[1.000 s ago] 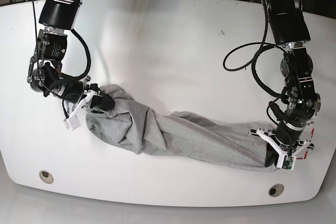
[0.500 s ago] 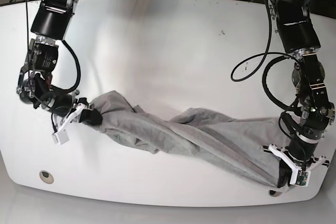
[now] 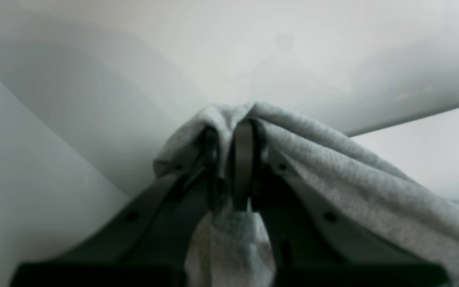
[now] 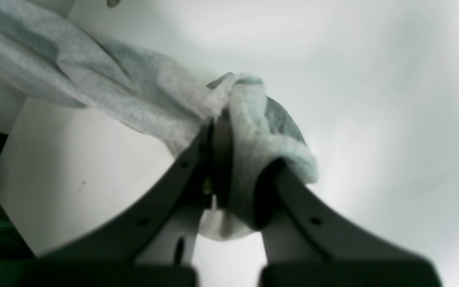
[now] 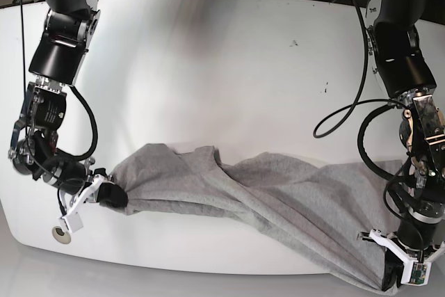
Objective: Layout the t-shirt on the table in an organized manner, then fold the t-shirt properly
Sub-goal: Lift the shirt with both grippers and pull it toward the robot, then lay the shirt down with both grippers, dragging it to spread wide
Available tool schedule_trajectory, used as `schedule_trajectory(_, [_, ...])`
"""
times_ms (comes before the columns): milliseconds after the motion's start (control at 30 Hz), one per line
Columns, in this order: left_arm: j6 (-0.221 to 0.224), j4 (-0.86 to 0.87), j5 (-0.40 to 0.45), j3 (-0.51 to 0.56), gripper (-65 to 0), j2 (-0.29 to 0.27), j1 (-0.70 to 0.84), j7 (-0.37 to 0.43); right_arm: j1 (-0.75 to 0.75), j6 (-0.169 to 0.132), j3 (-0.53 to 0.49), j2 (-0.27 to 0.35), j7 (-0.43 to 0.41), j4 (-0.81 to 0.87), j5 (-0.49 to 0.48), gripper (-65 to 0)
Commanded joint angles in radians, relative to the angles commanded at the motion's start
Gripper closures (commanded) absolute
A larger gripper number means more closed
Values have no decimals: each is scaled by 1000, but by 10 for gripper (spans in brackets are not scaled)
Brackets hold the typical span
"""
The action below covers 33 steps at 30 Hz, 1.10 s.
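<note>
Both arms stretched out low over the white tabletop (image 5: 208, 53), t-shirt (image 5: 264, 196) strung between them as a long twisted grey band along the near edge.

Left gripper (image 5: 398, 279) sits at the near corner, base view's right, jaws closed tight on a bunched fold of the t-shirt; wrist view shows fabric (image 3: 333, 167) pinched between the two dark fingers (image 3: 243, 167) and draping off to one side. That end of the cloth hangs at or past the tabletop edge.

Right gripper (image 5: 115, 196) is at base view's left, close to the near edge, jaws clamped on the other end; wrist view shows cloth (image 4: 134, 91) wadded over the fingertips (image 4: 221, 159) and trailing away toward the far arm.

Shirt widens in the middle, heavy diagonal folds, lying on the tabletop there, not flat. Neck and sleeves can't be told apart. One grey grommet (image 5: 62, 234) just beside the right gripper's white jaw part.
</note>
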<state>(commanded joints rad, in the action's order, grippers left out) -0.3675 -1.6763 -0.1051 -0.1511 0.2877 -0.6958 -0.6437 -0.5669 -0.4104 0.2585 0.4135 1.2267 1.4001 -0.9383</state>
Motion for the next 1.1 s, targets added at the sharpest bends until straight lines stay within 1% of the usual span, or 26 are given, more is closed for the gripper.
schedule_trajectory(133, [0,0,-3,0,-30,0,-64,-29,-69,0,-5,5,-2,-35,0,-1])
schedule_trajectory(233, [0,2,-3,0,-30,-2,-95,-29,-123,0,-5,5,-2,-61,0,-1])
schedule_trajectory(333, [0,6,-3,25,-30,-2,-132,-31,-187,0,-6,9,3,-103,0,-1])
schedule_trajectory(400, [0,23,-3,44,-30,-3,-160,-31,-232,0,-12,26,5,-135,0,-1])
schedule_trajectory(533, [2,52,-3,55,-30,-3,-210,-31,-344,0,-66,41,5,-187,0,-1])
schedule_trajectory(600, [2,63,-5,55,-31,-5,-230,-31,-376,0,-81,52,5,-196,0,-1])
schedule_trajectory(633, [2,68,-5,55,-31,-12,-247,-32,-405,2,-97,63,3,-196,0,-1])
schedule_trajectory(700, [2,69,-5,55,-31,-26,-267,-46,-430,3,-110,64,3,-196,0,-1])
schedule_trajectory(867, [-2,63,-9,51,-31,-32,-288,-141,-439,5,-115,68,29,-198,-2,-1])
schedule_trajectory(900, [-2,55,-9,49,-31,-32,-288,-150,-427,5,-115,68,37,-198,-3,-1])
schedule_trajectory(1000, [-2,28,-9,48,-31,-32,-267,-167,-365,5,-104,68,44,-195,-9,-1])
schedule_trajectory(1100, [-2,-17,-9,48,-31,-32,-196,-210,-264,6,-54,68,49,-193,-57,0])
